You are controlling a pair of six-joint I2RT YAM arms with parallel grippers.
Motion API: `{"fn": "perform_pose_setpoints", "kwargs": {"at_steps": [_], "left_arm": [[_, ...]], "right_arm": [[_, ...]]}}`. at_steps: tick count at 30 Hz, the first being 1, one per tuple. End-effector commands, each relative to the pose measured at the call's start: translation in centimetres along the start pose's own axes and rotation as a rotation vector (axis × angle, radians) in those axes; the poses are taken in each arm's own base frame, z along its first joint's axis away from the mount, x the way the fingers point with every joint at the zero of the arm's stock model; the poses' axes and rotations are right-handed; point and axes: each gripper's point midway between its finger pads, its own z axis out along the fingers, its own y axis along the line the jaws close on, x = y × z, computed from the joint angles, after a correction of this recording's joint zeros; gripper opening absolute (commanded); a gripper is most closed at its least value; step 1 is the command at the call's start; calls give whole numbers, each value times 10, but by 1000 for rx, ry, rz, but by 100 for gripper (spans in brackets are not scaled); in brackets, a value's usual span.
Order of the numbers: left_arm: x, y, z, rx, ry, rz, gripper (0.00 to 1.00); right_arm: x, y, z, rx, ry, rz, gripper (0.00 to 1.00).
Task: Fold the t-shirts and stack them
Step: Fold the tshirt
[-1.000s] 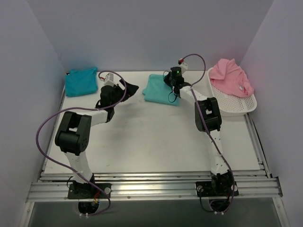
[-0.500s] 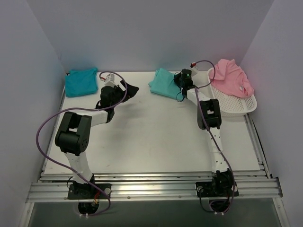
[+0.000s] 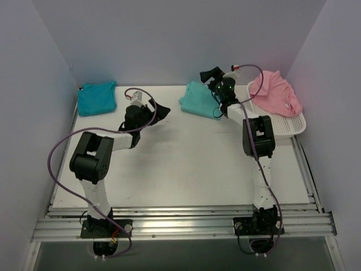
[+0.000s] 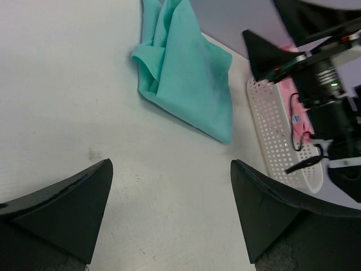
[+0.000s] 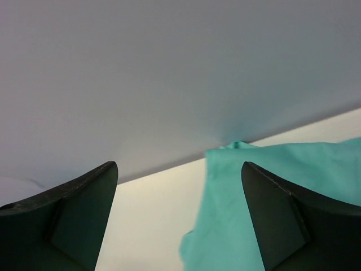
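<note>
Top external view: the sea-green t-shirt point(image 3: 197, 99) is noted lying folded just left of the white mesh basket point(image 3: 282, 133), the pink t-shirt point(image 3: 276, 93) is heaped in that basket, and the turquoise-blue t-shirt point(image 3: 97, 97) is folded well to the basket's left. Both pincers are recorded with jaws apart and nothing between them, the right gripper point(image 3: 210, 74) raised near the sea-green shirt, the left gripper point(image 3: 158, 109) farther from the basket. The shirts are judged light, limp and easily unfolded, so the sea-green one is best pinched through all layers at a folded edge.

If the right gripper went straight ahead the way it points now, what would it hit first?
Most likely the back wall: it fills the view between its fingers. The sea-green t-shirt lies below that line, though depth is unclear.
</note>
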Motion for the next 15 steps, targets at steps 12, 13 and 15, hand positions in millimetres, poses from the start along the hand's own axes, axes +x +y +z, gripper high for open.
{"fn": "perform_pose_setpoints", "kwargs": {"at_steps": [12, 13, 15], "left_arm": [[35, -28, 25, 36, -21, -101, 94], [39, -21, 32, 21, -20, -135, 94], [46, -15, 40, 10, -15, -172, 94]], "right_arm": [[-153, 242, -225, -310, -352, -125, 88], [-165, 254, -252, -328, -381, -116, 88], [-151, 236, -272, -280, -367, -108, 88]]}}
